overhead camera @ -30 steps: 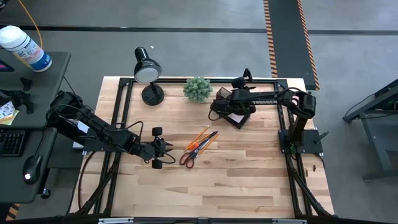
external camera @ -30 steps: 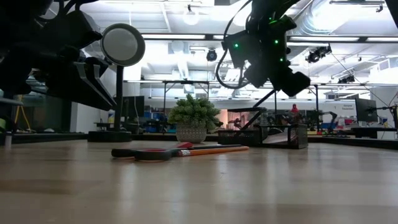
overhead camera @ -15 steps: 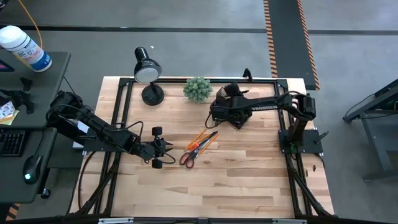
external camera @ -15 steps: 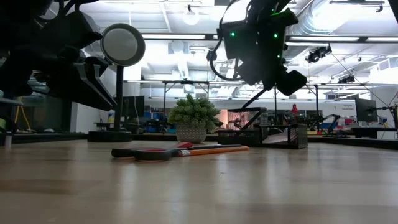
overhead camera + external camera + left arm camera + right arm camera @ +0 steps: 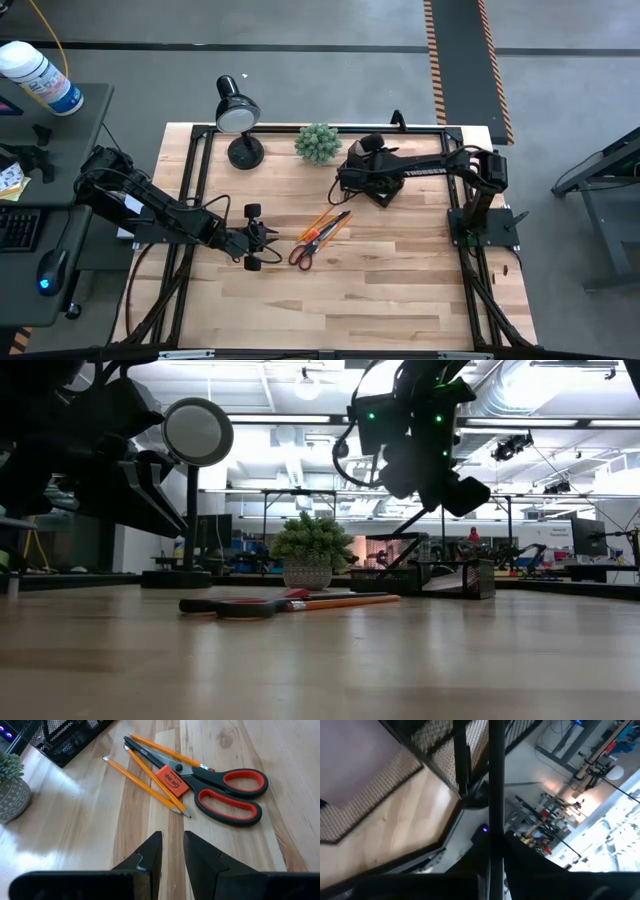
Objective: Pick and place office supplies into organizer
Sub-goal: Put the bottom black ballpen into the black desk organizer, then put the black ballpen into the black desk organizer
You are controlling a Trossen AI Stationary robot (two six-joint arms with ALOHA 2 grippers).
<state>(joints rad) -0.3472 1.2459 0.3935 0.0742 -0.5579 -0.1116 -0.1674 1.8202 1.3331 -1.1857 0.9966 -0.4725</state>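
left gripper (image 5: 172, 851): low over table, just short of supplies, fingers a narrow gap apart, empty
scissors (image 5: 220, 787): on wood with pencils (image 5: 150, 775) and eraser (image 5: 170, 781)
right gripper (image 5: 352, 172): over organizer (image 5: 65, 737) at back, grip state cannot tell
tip: widen before descending, take one pencil
views: left wrist shows eraser; high does too

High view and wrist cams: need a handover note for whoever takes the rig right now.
Left gripper: jaws narrowly apart, empty, hovering just short of the pile.
Right gripper: above the black mesh organizer at the table's back.
On the table: red-and-black-handled scissors, three orange pencils, red eraser, all in one pile.
Done: the organizer's contents are not visible.
Left: move the whole pile into the organizer.
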